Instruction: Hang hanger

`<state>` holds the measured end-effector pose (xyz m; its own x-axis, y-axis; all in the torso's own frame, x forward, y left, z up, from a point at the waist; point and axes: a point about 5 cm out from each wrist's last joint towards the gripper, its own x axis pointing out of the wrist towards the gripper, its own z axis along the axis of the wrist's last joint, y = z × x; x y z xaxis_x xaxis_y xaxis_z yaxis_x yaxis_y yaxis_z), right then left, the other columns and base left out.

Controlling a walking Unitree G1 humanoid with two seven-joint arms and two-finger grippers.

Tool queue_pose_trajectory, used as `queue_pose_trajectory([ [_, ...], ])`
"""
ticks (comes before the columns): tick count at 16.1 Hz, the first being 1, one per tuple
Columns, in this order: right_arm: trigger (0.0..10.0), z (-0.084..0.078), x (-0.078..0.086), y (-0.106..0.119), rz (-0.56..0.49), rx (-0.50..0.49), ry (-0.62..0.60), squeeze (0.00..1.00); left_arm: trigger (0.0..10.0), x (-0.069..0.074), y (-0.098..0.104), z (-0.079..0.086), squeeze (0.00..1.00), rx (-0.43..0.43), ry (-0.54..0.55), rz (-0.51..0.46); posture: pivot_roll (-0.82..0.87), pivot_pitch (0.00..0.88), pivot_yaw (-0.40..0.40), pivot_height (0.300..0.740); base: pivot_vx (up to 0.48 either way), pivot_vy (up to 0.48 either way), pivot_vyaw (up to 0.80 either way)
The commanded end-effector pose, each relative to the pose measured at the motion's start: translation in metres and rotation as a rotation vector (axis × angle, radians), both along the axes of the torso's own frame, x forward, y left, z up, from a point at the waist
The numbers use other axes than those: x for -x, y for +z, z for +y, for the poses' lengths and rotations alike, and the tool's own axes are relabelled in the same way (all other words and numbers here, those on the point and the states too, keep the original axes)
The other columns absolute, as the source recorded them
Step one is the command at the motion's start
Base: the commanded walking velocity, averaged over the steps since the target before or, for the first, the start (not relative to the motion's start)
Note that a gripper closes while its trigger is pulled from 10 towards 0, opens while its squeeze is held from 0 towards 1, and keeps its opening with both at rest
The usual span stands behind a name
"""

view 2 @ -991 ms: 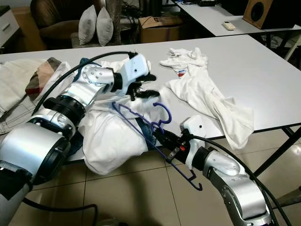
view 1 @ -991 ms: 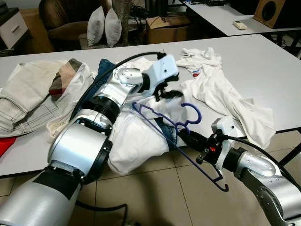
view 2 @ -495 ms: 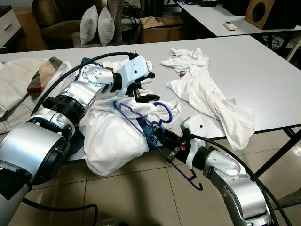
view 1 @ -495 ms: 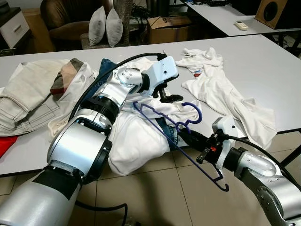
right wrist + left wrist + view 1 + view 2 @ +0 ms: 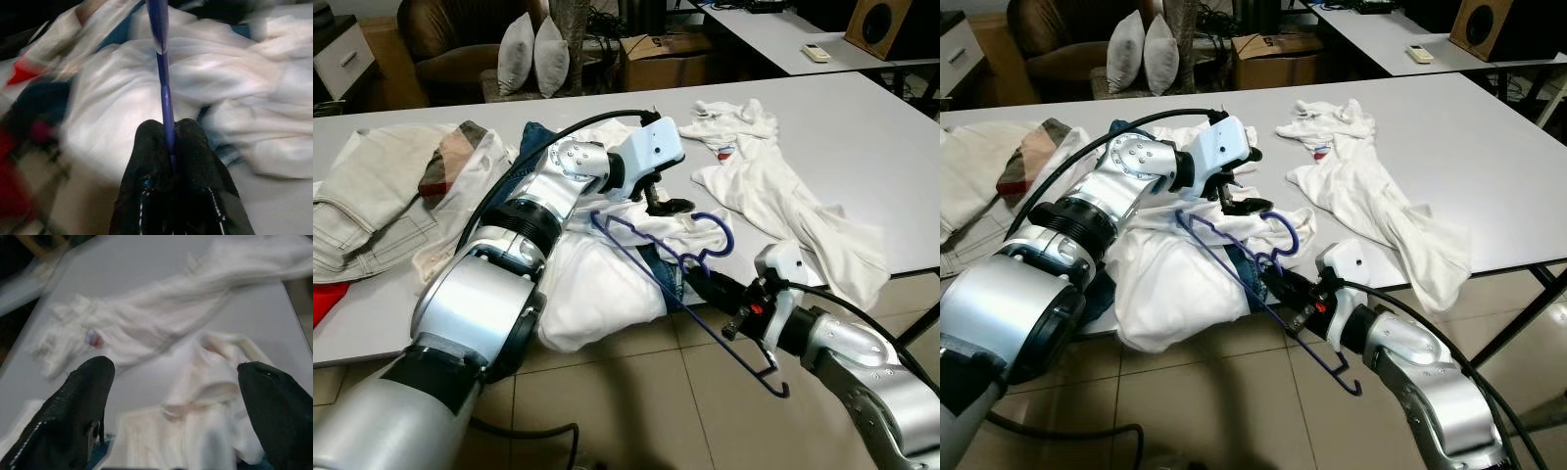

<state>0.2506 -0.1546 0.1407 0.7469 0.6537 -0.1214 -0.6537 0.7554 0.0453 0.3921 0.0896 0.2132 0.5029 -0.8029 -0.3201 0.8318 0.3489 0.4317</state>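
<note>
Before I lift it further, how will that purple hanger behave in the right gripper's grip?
Probably stiff and light: the hanger is thin and keeps its shape held out from the right gripper. Pinched on one thin bar, it may swivel. Its hook, over the white shirt, could snag.

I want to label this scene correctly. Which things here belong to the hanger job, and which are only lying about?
Job: blue hanger, pinched in right gripper; white shirt; open left gripper above it.

Lying about: second white garment, beige trousers, pillows, cardboard box.

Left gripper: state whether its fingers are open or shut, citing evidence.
Open. The left gripper has its two black fingers spread wide, with white cloth visible between them.
</note>
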Motion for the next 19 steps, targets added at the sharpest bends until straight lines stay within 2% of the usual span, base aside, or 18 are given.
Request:
queue_pose_trajectory([
  [1,10.0,-0.039,-0.009,0.002,-0.021,0.017,-0.254,0.0,10.0,0.007,-0.027,0.067,0.0,0.105,0.199,0.126,-0.02,0.0,0.064,0.74,0.0,0.0,0.0],
  [2,10.0,-0.043,-0.01,0.003,-0.027,0.01,-0.284,0.0,10.0,0.011,-0.031,0.077,0.0,0.136,0.219,0.138,-0.02,0.0,0.064,0.74,0.0,0.0,0.0],
  [5,10.0,-0.033,-0.011,0.006,-0.048,-0.004,-0.222,0.0,10.0,0.013,-0.035,0.066,0.0,0.155,0.202,0.139,-0.01,0.0,0.059,0.74,0.0,0.0,0.0],
  [7,10.0,-0.036,-0.009,0.003,-0.046,-0.006,-0.251,0.0,10.0,0.018,-0.037,0.065,0.0,0.205,0.271,0.098,-0.02,0.0,0.067,0.74,0.0,0.0,0.0],
  [8,10.0,-0.04,-0.008,0.002,-0.044,-0.004,-0.291,0.0,10.0,0.018,-0.042,0.068,0.0,0.255,0.371,0.074,-0.05,0.0,0.089,0.74,0.0,0.0,0.0],
  [10,10.0,-0.046,-0.004,-0.001,-0.032,0.012,-0.327,0.0,10.0,0.022,-0.05,0.075,0.0,0.252,0.449,0.063,-0.06,0.0,0.102,0.74,0.0,0.0,0.0],
  [12,10.0,-0.054,0.004,-0.007,-0.005,0.048,-0.348,0.0,10.0,0.035,-0.065,0.087,0.0,0.191,0.473,0.113,-0.07,0.0,0.103,0.74,0.0,0.0,0.0],
  [14,10.0,-0.06,0.011,-0.015,0.019,0.05,-0.367,0.0,10.0,0.072,-0.083,0.092,0.0,0.118,0.365,0.262,-0.06,0.0,0.07,0.74,0.0,0.0,0.0],
  [16,10.0,-0.056,0.009,-0.013,0.019,0.022,-0.358,0.0,10.0,0.085,-0.083,0.088,0.0,0.178,0.315,0.311,-0.05,0.0,0.055,0.74,0.0,0.0,0.0],
  [17,10.0,-0.047,0.005,-0.009,0.007,0.01,-0.305,0.0,10.0,0.095,-0.079,0.082,0.0,0.305,0.27,0.379,-0.05,0.0,0.029,0.74,0.0,0.0,0.0],
  [19,10.0,-0.044,0.004,-0.006,0.001,0.011,-0.273,0.0,10.0,0.104,-0.078,0.077,0.0,0.36,0.241,0.437,-0.05,0.0,0.016,0.74,0.0,0.0,0.0],
])
